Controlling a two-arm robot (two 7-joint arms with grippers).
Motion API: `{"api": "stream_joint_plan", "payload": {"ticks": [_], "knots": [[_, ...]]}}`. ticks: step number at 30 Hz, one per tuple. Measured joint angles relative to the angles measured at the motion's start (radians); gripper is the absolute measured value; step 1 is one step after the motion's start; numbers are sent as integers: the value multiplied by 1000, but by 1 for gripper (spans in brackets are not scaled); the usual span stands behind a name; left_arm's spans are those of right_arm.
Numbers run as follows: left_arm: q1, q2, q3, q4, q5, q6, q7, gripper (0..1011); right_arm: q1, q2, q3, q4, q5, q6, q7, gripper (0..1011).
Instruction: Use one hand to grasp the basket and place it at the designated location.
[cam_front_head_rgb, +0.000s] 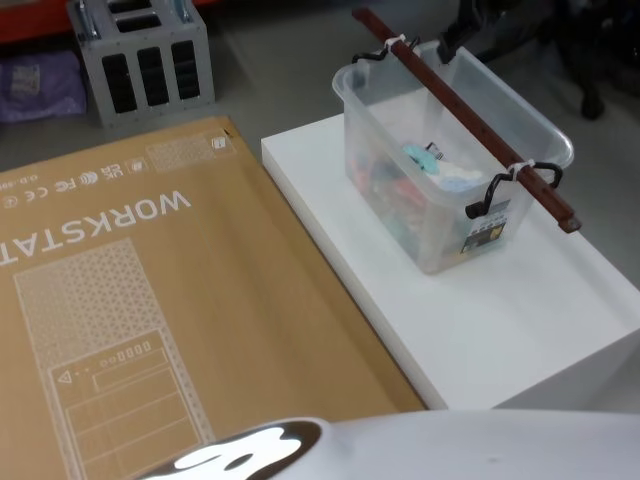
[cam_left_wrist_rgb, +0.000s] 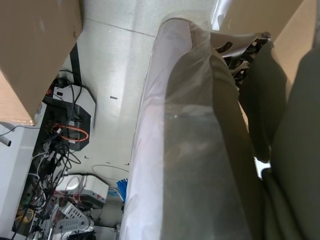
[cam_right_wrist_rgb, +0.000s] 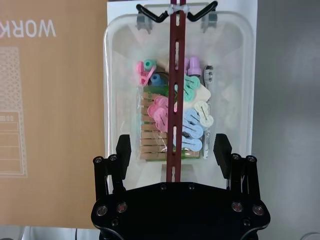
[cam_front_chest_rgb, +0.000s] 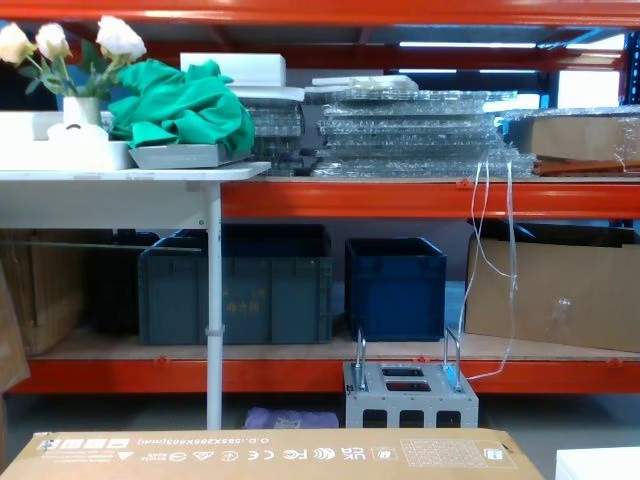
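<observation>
One arm at work: the right gripper (cam_right_wrist_rgb: 172, 149) hangs above the basket (cam_front_head_rgb: 452, 158), lined up over the near end of its handle (cam_front_head_rgb: 462, 110); in the head view its dark shape shows just beyond the tub's far rim.

Jaws: spread wide, one finger on either side of the reddish-brown bar with clear space between, holding nothing.

Basket: a see-through tub standing upright on the white platform (cam_front_head_rgb: 520, 330), toward its far right corner, one end close to the far edge. The bar runs lengthwise over the open top and sticks out past both ends, tied to black hooks by white fastenings (cam_right_wrist_rgb: 178, 9).

Contents: pastel clothes pegs (cam_right_wrist_rgb: 192, 116) and a flat packet lying on the bottom.

Neighbour: a big brown cardboard box (cam_front_head_rgb: 150, 300) lies flat against the platform's left edge.

Left arm: parked, its wrist camera looking along a wrapped pale limb toward cables on the floor; whether its fingers are open or closed I cannot tell.

Step in hand: by the look of it, the approach before the grasp, with nothing lifted yet.

Next move: likely a straight descent until the bar sits between the fingers, then a firm close; gripping nearer the bar's middle would keep the tub from tipping.

Destination: none marked that I can see.
</observation>
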Motion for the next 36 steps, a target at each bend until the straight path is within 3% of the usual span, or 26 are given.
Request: {"api": "stream_joint_plan", "payload": {"ticks": [8, 14, 36], "knots": [[0, 0, 0, 0, 0, 0, 0, 0, -14, 56, 56, -61, 23, 24, -10, 1000], [0, 0, 0, 0, 0, 0, 0, 0, -24, 72, 83, -73, 33, 26, -16, 1000], [0, 0, 0, 0, 0, 0, 0, 0, -28, 72, 91, -74, 34, 24, -15, 1000]]}}
